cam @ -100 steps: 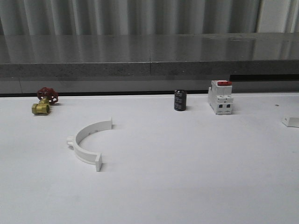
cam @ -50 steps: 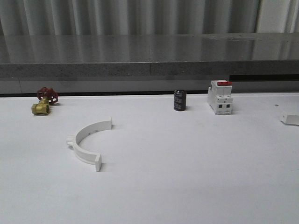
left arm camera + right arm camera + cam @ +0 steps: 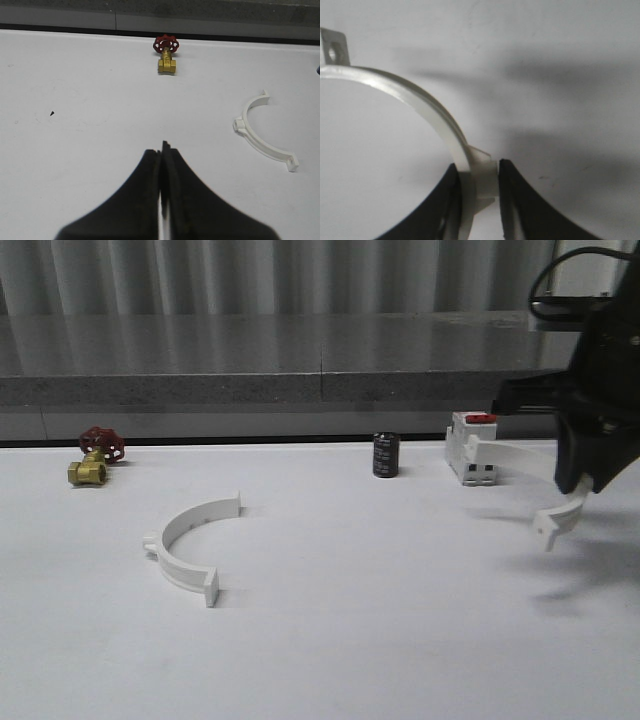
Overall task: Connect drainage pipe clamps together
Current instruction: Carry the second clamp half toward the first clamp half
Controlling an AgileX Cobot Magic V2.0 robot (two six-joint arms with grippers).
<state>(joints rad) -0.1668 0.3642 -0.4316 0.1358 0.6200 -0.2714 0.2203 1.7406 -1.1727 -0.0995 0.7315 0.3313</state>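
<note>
You are carrying one half-ring toward its mate.
Front: your right gripper (image 3: 592, 475) holds a clamp half (image 3: 540, 490) aloft; the other half (image 3: 190, 540) lies well left. Left wrist: left gripper (image 3: 161, 172) clenched, empty. Right wrist: fingers (image 3: 517, 200) pinch its lug; next, align tabs.

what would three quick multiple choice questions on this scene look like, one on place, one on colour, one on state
1. Where does the clamp half on the table lie?
A. front left
B. beside the breaker
C. on the ledge

2. What colour is the valve handwheel?
A. blue
B. red
C. green

3. What is the right gripper doing?
A. open above the capacitor
B. shut on nothing
C. shut on the second clamp half

Answers:
1 A, front view shows it left of centre on the table.
2 B, the wheel is red over brass.
3 C, right wrist view shows its lug pinched.
</note>
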